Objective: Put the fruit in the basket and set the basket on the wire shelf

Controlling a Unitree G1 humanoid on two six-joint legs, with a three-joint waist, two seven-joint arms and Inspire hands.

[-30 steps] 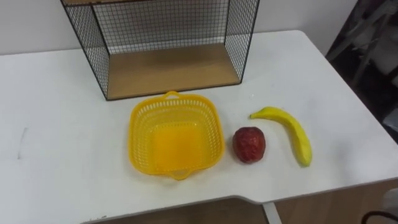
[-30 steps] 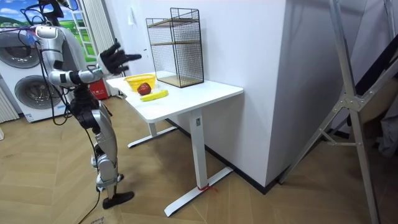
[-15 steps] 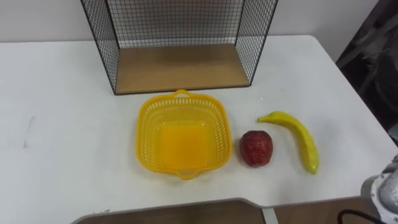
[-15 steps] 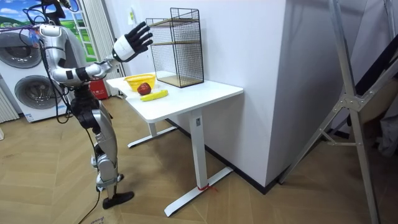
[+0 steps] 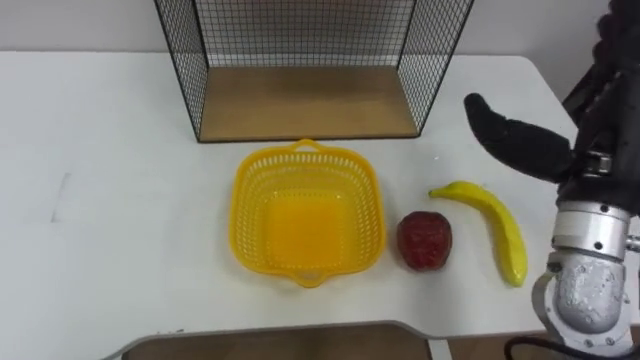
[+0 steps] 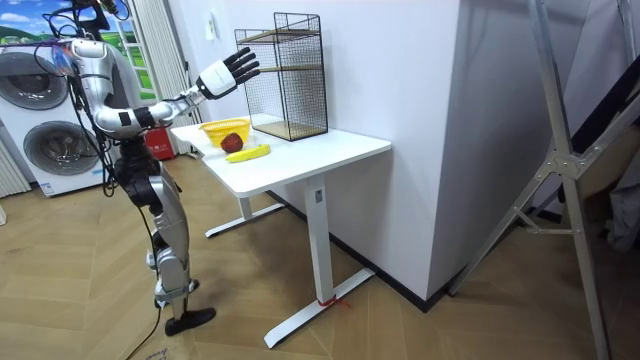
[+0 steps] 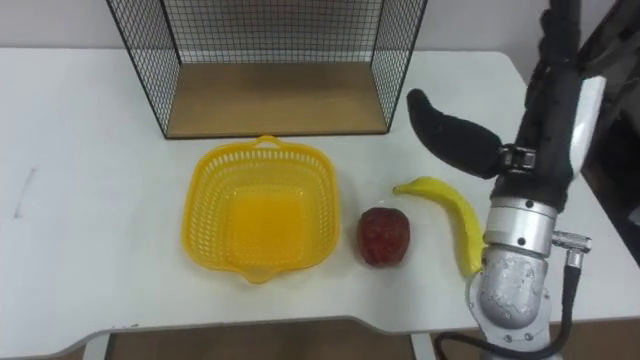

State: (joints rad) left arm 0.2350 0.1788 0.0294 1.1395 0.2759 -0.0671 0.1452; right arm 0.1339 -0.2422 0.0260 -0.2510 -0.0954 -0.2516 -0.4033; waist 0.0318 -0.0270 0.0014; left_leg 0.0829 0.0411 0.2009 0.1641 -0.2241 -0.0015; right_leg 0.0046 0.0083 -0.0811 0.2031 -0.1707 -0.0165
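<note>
Two pieces of fruit wait on the white tabletop [image 5: 120, 200]: one banana [image 5: 497, 225] and one round red fruit [image 5: 424, 240], lying near each other but apart, the red one just beside the right rim of the single yellow basket [image 5: 258, 205], which is empty. Behind the basket stands one wire shelf [image 5: 305, 100] with a wooden floor, its open front facing the basket. The right robot hand [image 7: 552, 100] hangs raised above the tabletop's right end, over the banana, fingers spread wide and holding nothing. The red fruit looks firm and bumpy, light enough for a wrap from above around its middle. The banana is probably stiff and smooth, so it may roll or slip; its thick middle is the safest place to grasp. The plastic basket should be light and somewhat springy, best taken by a rim or by one of its small handles.
</note>
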